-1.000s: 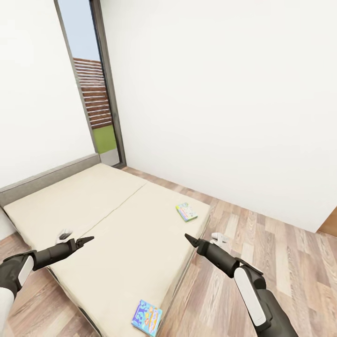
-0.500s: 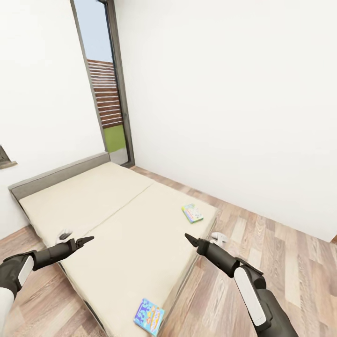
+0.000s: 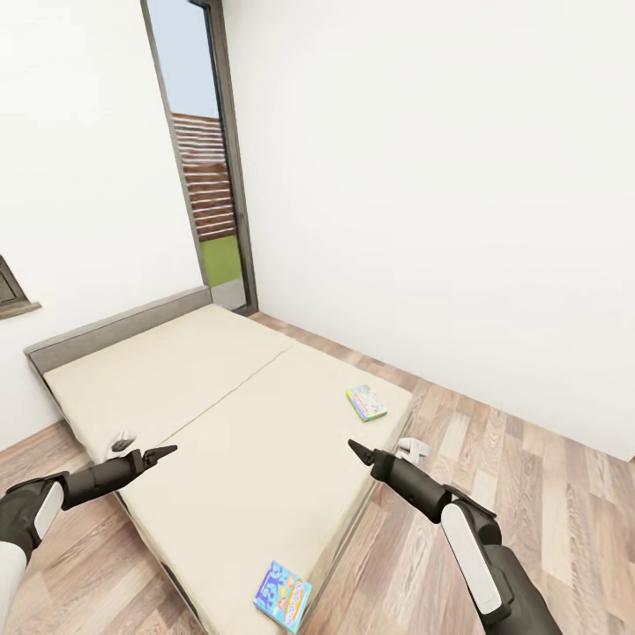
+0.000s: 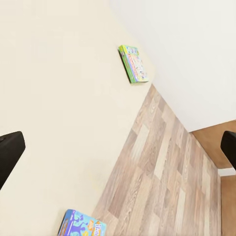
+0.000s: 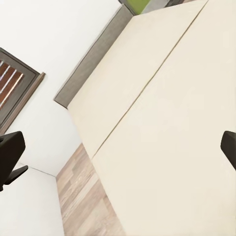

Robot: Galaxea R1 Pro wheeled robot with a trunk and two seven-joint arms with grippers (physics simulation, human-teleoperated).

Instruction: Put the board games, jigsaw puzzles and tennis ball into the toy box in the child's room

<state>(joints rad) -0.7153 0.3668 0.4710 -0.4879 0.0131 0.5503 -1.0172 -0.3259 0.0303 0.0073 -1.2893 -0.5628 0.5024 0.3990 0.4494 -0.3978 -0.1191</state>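
Board games, two of them, lie on the bed: a pastel one with a green edge near the far right corner of the mattress, and a blue one at the near edge, partly overhanging it. Against the earlier head pictures the whole scene has slid rightward and a dark frame has come into sight on the left wall, so the camera has turned; the games keep their places on the mattress and both arms sit at the same spots in the picture.

The left gripper hangs above the near left part of the bed, the right gripper above its right side, each empty. The wrist views show each gripper's two dark fingers far apart at opposite picture edges, so both stand wide.

The left wrist view takes in the pastel game, the blue game and the plank floor. The right wrist view shows the grey headboard, the seam down the mattress and a dark-framed window. One tall window stands behind the bed.
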